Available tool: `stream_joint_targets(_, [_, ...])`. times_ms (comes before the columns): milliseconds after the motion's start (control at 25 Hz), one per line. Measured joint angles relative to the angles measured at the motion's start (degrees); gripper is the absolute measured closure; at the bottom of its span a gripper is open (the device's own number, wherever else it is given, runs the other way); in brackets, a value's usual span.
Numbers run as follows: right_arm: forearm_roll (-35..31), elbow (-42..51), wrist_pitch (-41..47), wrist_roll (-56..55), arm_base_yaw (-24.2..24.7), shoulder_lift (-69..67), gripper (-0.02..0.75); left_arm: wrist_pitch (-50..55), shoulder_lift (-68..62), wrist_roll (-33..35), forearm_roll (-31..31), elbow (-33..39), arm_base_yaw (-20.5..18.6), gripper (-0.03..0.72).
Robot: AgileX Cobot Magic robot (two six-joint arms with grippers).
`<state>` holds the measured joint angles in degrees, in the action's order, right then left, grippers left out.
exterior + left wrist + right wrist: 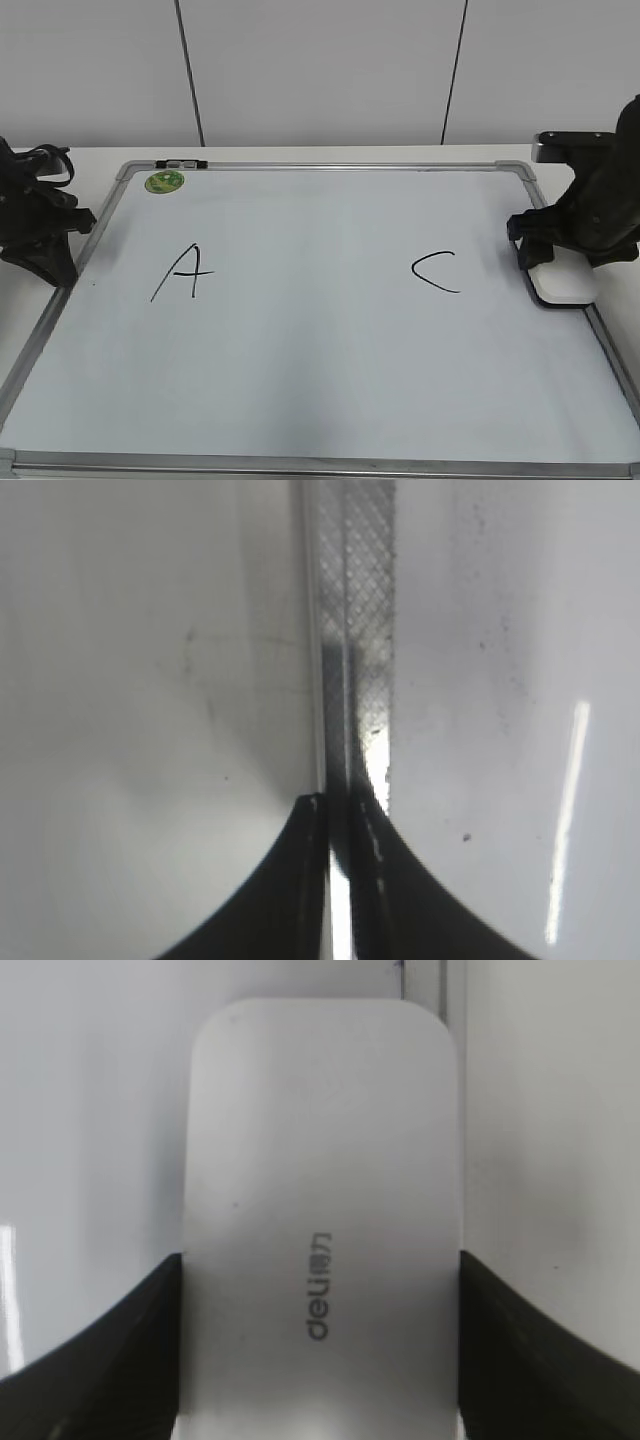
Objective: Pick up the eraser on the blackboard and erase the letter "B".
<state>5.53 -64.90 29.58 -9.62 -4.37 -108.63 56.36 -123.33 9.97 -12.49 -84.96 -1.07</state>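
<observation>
White eraser [320,1220] flanked by right gripper [562,262] jaws at whiteboard [320,400] right edge, contact unclear, left gripper [340,825] jaws closed at left frame.

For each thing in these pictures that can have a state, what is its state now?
eraser: flat on the board by the right frame, between the right gripper's fingers.
right gripper: shut on the eraser.
left gripper: shut, empty, over the left frame.
blackboard: flat; "A" and "C" intact, no "B" visible between them.
</observation>
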Motion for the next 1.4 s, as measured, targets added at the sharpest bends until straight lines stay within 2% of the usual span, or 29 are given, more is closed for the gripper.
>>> stream_joint_targets(240, [-0.4, 0.0, -1.1, 0.3, 0.0, -1.2, 0.199, 0.0, 0.0, 0.0, 0.0, 0.0, 0.0, 0.678])
stream_joint_targets(320, [-0.5, 0.0, -1.2, 0.4, 0.0, -1.3, 0.186, 0.0, 0.0, 0.0, 0.0, 0.0, 0.0, 0.678])
stream_joint_targets(400, [-0.7, 0.0, -1.6, 0.5, 0.0, -1.5, 0.138, 0.0, 0.0, 0.0, 0.0, 0.0, 0.0, 0.678])
stream_joint_targets(560, [-0.9, 0.0, -1.5, 0.6, 0.0, -1.7, 0.108, 0.0, 0.0, 0.0, 0.0, 0.0, 0.0, 0.678])
stream_joint_targets(1040, [1.7, -12.5, 11.6, 1.2, 0.0, 1.2, 0.125, 0.0, 0.0, 0.0, -0.4, 0.0, 0.0, 0.662])
stream_joint_targets(1160, [2.0, -13.8, 13.4, 1.7, 0.0, 2.0, 0.136, 0.5, 0.0, 0.3, -0.7, -0.2, 0.0, 0.596])
stream_joint_targets(1360, [2.0, -14.1, 15.2, 2.5, 0.0, 2.4, 0.143, 6.8, -0.9, 0.4, -1.0, -5.4, 0.0, 0.330])
stream_joint_targets(1400, [1.8, -14.1, 15.4, 2.9, 0.0, 2.5, 0.143, 8.6, -1.0, 0.4, -1.1, -7.2, 0.0, 0.298])
